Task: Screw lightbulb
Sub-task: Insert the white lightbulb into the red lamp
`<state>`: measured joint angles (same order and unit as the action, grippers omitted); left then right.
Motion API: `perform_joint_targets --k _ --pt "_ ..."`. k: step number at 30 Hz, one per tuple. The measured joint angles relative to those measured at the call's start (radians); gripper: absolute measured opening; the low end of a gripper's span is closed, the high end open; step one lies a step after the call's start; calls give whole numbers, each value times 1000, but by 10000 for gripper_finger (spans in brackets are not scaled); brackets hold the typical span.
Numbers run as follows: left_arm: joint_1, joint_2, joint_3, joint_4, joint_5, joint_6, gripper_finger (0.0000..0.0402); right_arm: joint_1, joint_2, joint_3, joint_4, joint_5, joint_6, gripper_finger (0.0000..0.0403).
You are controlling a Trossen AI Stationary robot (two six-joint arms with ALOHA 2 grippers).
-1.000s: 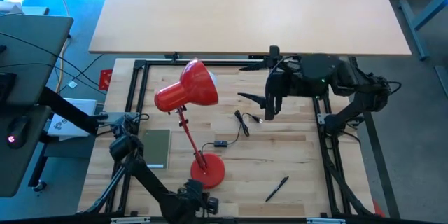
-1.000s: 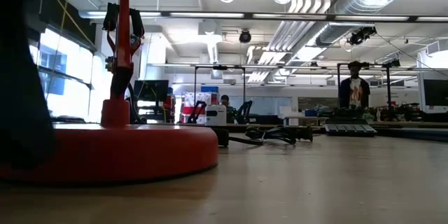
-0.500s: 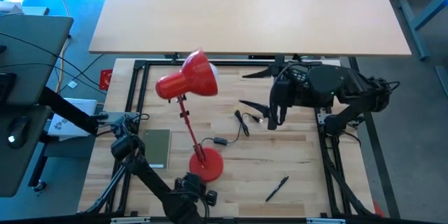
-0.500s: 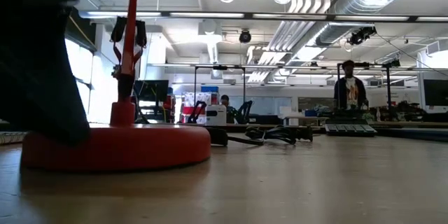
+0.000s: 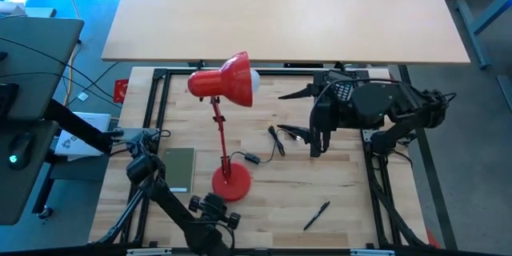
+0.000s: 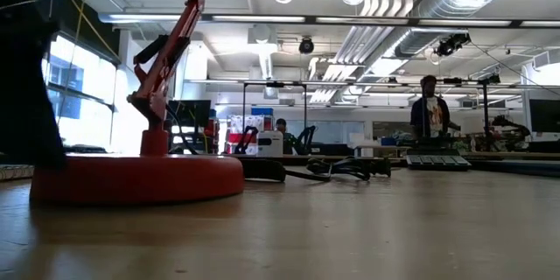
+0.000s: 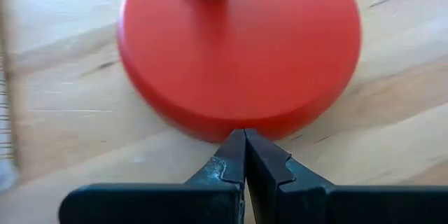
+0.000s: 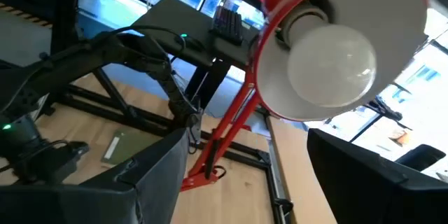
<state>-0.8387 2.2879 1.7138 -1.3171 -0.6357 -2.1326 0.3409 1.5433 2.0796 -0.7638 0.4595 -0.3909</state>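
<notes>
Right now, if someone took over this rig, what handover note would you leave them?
Left gripper: shut, empty, tips at the rim of the red desk lamp's base.
Right gripper: open, empty, facing the red lamp shade without touching it.
Lightbulb: sits in the shade's socket; how tightly cannot be told.
Done: lamp turned toward the right arm.
Left: probably grip the bulb and screw it.

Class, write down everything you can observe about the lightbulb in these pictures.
The lightbulb is a white, frosted-looking globe, smooth and unlit. It sits inside the red lamp shade, its narrow end going into a pale socket deep in the shade, its rounded end bulging past the rim. From above, only a white sliver shows at the shade's mouth, facing the right hand. That hand stands open a little way off and does not touch it. Only the socket touches the bulb.
</notes>
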Motion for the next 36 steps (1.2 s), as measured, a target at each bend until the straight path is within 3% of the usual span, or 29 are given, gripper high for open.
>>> perform_joint_targets --k 8,15,19,23,26,29,34,36 --pt "-95 0 0 -41 106 5 0 3 0 0 -4 0 17 286" --pt "-154 -20 0 173 133 -6 0 2 0 0 3 51 -33 286" --pt "-161 -68 68 151 53 -14 0 -12 -3 0 29 159 -7 286" --pt "-146 -113 119 21 -21 -10 0 -75 -8 0 43 76 -17 286" --pt "-133 -162 136 -24 -41 -10 0 -166 -10 0 81 -95 31 286" --pt "-119 -221 135 -28 -60 -10 0 -274 -11 0 134 -302 198 286" --pt "-96 -328 135 -134 -80 -5 0 -439 -9 1 242 -878 551 286" --pt "-86 -365 135 -214 -82 -12 0 -475 -3 2 245 -1032 686 286"
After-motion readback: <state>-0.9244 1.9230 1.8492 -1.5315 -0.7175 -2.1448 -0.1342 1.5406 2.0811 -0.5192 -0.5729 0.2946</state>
